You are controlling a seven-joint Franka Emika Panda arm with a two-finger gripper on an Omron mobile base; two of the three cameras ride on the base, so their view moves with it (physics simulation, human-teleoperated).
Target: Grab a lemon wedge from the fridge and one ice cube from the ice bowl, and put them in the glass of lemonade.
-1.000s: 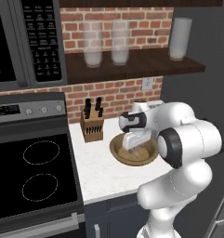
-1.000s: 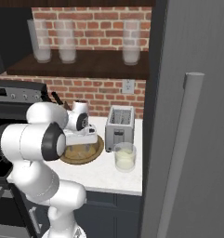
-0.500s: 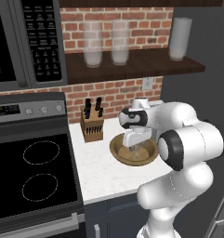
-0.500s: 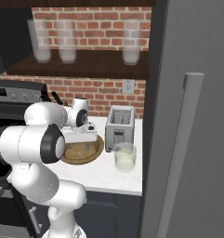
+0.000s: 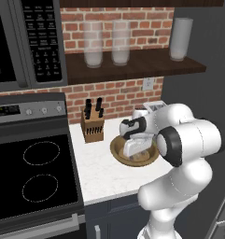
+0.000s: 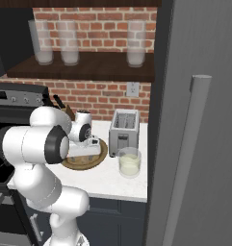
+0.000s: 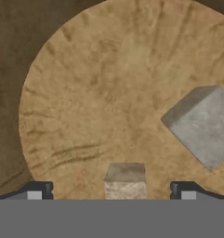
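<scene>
**kitchenbot_fan:** where are you at with the lemonade run?

**me:** On the ice step right now. I've got the gripper (image 7: 111,194) down inside the ice bowl (image 5: 118,151), jaws spread wide, nothing held. On the hand cam one ice cube (image 7: 125,180) sits between the two fingertips (image 7: 36,190), low against the wooden floor of the bowl. A second cube (image 7: 202,123) lies off to one side, well apart from it.

**kitchenbot_fan:** so just close and lift?

**me:** Pretty much, I reckon. Maybe ease down a touch first so the pads catch the cube's sides, then squeeze, lift straight up and carry it over to the glass of lemonade (image 6: 129,162), which stands on the counter (image 6: 103,178) just in front of the toaster (image 6: 123,130), near the bowl. The fridge (image 6: 204,120) looks shut, and I can't spot the lemon wedge anywhere, so I'd guess that part is yet to do.
</scene>
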